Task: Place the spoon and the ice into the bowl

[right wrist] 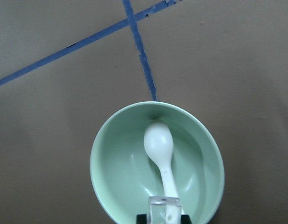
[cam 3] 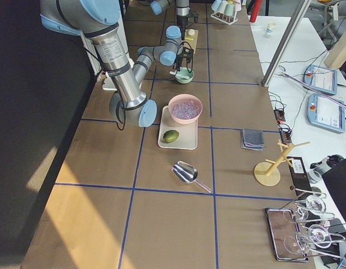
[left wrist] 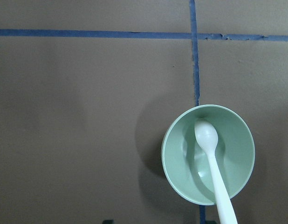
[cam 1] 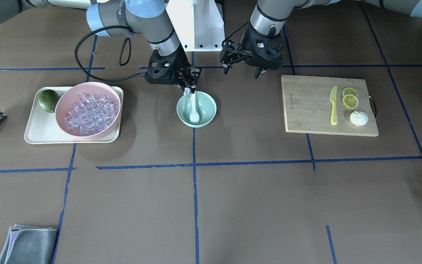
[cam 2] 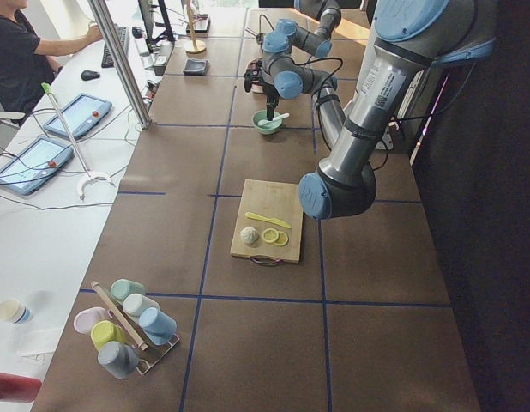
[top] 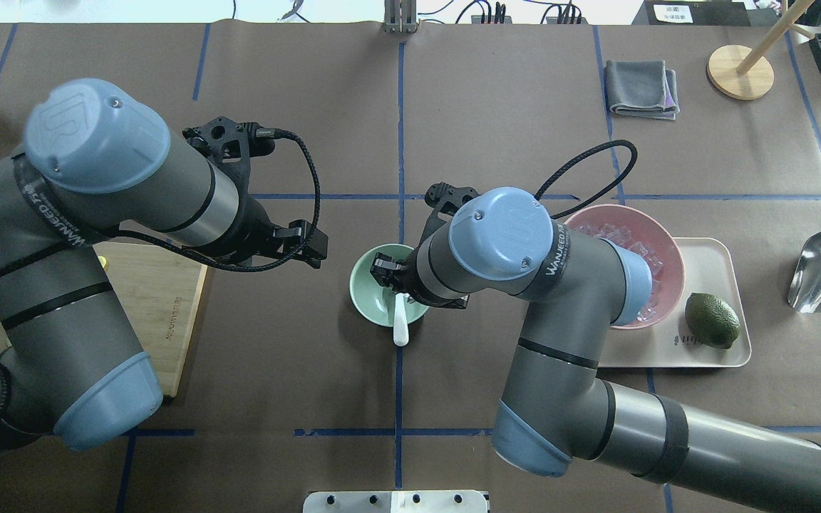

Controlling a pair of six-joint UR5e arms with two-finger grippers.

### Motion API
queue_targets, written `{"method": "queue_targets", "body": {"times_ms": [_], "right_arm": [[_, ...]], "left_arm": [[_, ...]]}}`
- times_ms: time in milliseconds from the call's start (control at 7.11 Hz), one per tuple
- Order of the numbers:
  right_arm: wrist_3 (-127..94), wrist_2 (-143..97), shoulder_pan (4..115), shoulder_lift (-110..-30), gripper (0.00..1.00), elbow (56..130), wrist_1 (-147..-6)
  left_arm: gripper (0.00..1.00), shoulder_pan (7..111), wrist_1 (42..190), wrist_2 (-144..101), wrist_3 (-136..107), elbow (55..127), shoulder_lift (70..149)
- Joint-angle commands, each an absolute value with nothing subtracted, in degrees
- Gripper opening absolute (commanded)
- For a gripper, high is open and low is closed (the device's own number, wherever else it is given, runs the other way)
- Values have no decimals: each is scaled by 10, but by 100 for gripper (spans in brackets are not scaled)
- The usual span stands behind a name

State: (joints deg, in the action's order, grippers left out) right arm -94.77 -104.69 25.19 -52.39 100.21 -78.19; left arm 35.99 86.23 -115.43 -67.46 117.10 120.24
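Mint-green bowl (cam 1: 206, 110) stands near the middle of the brown table (cam 1: 255, 205), on a blue tape line (cam 1: 195, 154). I see the spoon (cam 1: 194, 112) already in it: the scoop lies low inside and the handle leans on the rim on the robot's side and sticks out a little. My right gripper (cam 1: 188, 90) hangs over that same side of the rim, its fingers clamped on one ice cube (cam 1: 187, 93). In the right wrist view the cube is directly above the handle; whether they touch, I cannot tell. The left gripper (cam 1: 242, 71) hovers near the bowl, toward the board (cam 1: 306, 110), with fingers apart and nothing between them. More ice (cam 1: 88, 113) is piled in the pink bowl (cam 1: 61, 101) on the tray (cam 1: 37, 134), well apart from the green bowl.
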Motion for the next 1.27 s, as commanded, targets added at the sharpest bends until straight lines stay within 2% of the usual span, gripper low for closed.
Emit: {"method": "queue_targets", "body": {"times_ms": [0, 141, 281, 422, 703, 844, 1125], "right_arm": [[-954, -1044, 250, -511, 3, 979, -783], [-953, -1044, 250, -512, 18, 976, -783], [-954, -1040, 251, -512, 80, 970, -783], [-954, -1035, 251, -510, 99, 969, -783], [-953, -1041, 265, -509, 99, 976, -783], [-952, -1056, 290, -537, 99, 1026, -800], [-889, -1161, 395, -675, 100, 1179, -871]], "left_arm": [[100, 363, 862, -1155, -676, 1180, 1194], [100, 363, 862, -1155, -676, 1180, 1194], [100, 364, 862, -1154, -677, 1180, 1194], [100, 363, 862, -1154, -678, 1180, 1194], [100, 364, 862, -1154, -679, 1181, 1194], [100, 367, 859, -1154, -678, 1192, 1188], [100, 394, 863, -1158, -670, 1223, 1118]]}}
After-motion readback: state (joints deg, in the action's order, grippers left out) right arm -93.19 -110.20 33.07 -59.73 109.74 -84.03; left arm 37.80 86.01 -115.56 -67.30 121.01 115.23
